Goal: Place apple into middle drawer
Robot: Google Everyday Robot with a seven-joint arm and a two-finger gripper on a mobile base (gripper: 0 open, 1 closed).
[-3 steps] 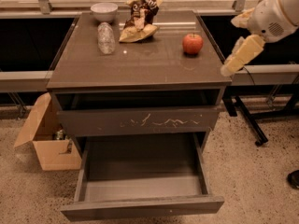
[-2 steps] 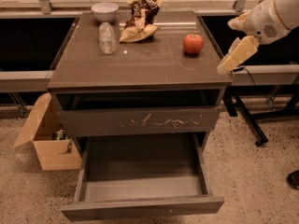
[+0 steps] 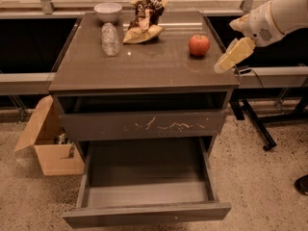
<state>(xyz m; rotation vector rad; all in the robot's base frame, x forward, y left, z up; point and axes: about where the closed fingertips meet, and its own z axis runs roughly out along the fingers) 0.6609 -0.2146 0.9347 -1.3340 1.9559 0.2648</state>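
Barely started: small round red apple [image 3: 198,45] sits upper right on brown cabinet top [image 3: 134,66], cream gripper [image 3: 234,55] near its right holds nothing, fully open, open plain-fronted dark grey-brown middle drawer [image 3: 144,214] at bottom is unfilled.

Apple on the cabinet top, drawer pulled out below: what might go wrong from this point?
1. The apple sits loose near the right side of the cabinet top. The claw, off the right edge beside it, may nudge the round fruit so that it rolls away.
2. The open middle drawer lies low, under the scratched drawer front. A release too far back could strike that front rather than the drawer floor.
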